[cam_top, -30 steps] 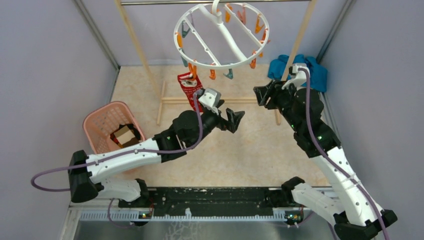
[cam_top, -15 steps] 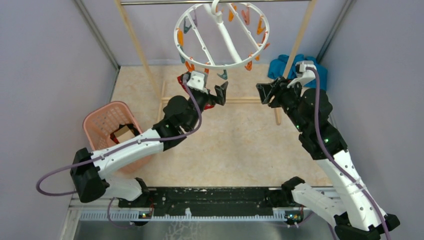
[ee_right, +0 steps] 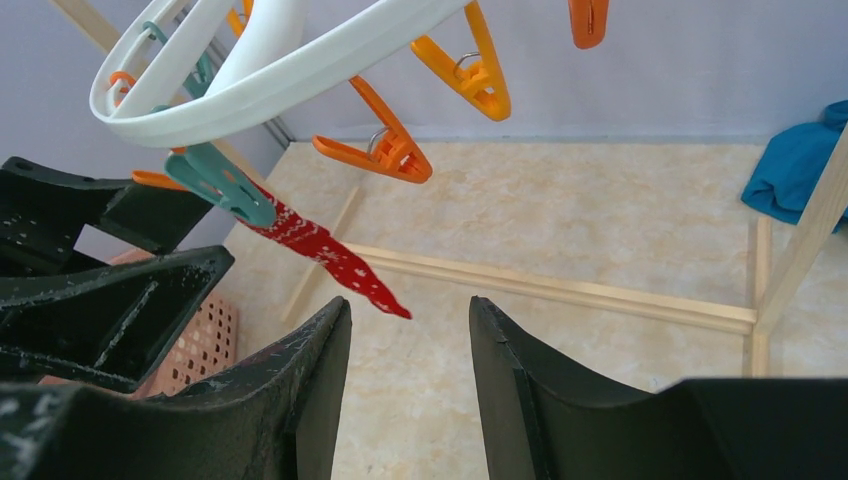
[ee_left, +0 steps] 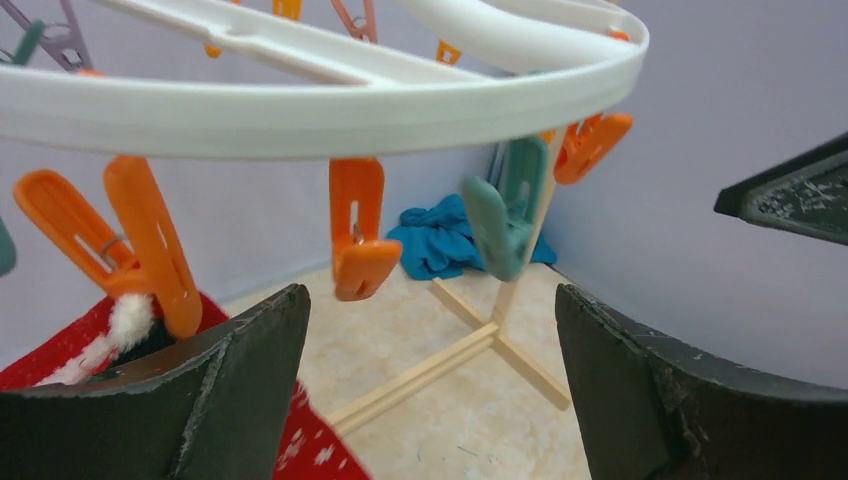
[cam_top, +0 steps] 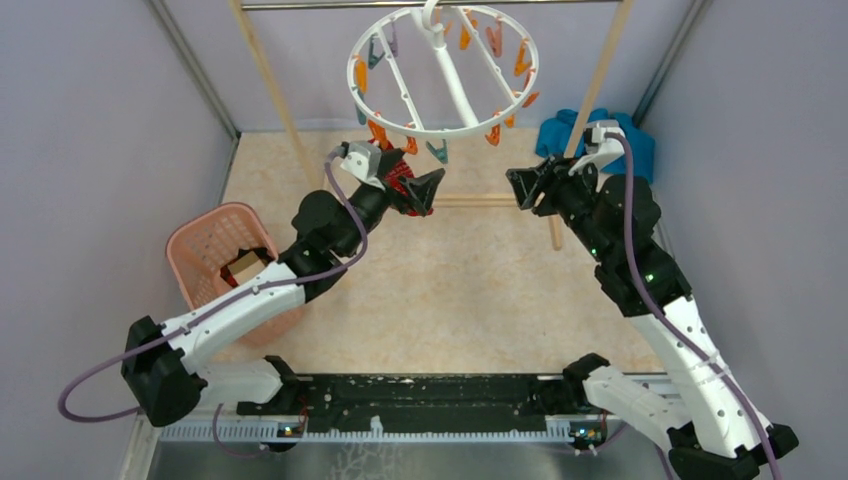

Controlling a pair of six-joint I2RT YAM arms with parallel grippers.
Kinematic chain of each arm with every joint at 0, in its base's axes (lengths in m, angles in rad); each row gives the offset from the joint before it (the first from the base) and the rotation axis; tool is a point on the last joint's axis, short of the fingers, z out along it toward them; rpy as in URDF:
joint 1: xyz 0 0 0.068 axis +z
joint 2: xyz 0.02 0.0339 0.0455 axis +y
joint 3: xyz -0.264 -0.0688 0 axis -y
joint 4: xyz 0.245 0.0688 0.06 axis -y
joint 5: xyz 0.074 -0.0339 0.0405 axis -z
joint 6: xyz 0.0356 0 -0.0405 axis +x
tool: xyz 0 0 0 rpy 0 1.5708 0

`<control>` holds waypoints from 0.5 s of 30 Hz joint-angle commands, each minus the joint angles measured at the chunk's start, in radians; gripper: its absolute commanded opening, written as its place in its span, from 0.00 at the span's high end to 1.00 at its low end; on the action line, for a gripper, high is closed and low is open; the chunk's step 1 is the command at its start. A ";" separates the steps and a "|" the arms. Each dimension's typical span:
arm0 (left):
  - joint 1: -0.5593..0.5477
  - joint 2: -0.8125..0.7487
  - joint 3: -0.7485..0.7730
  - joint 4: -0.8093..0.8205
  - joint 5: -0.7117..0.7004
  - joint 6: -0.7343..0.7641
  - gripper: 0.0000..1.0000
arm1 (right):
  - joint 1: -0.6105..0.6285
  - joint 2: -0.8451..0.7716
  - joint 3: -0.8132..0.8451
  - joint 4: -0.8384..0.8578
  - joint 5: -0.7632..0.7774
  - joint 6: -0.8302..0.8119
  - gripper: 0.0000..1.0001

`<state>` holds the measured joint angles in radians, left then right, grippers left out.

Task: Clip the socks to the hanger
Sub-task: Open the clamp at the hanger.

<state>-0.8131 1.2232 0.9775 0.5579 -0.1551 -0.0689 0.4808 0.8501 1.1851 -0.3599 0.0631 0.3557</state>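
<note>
**Red sock**: it hangs by its white cuff from an orange clip on the near rim of the hanger, with its toe trailing below the ring. A brown sock waits in the pink basket on the left.

**Step in hand:** I judge the clip has the sock, so my job is to get clear without disturbing it. I would draw the arm back low and straight, away from the ring, so no finger snags the fabric or sets the hanger swinging. Then I would go to the basket.

**Left claw**: spread wide and empty. One finger sits just beside the sock, and I cannot tell whether they touch.

**Right claw**: parted, holding nothing, well apart from the sock.
</note>
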 commanded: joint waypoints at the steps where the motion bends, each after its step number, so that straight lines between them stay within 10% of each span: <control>1: -0.001 -0.053 -0.046 0.028 0.082 -0.069 0.04 | -0.010 0.001 -0.009 0.055 -0.025 -0.006 0.53; 15: -0.001 -0.185 -0.149 0.074 0.481 -0.148 0.05 | -0.010 0.016 -0.029 0.090 -0.058 0.010 0.53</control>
<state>-0.8127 1.0130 0.8001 0.5919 0.1406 -0.2169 0.4808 0.8631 1.1580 -0.3309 0.0246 0.3603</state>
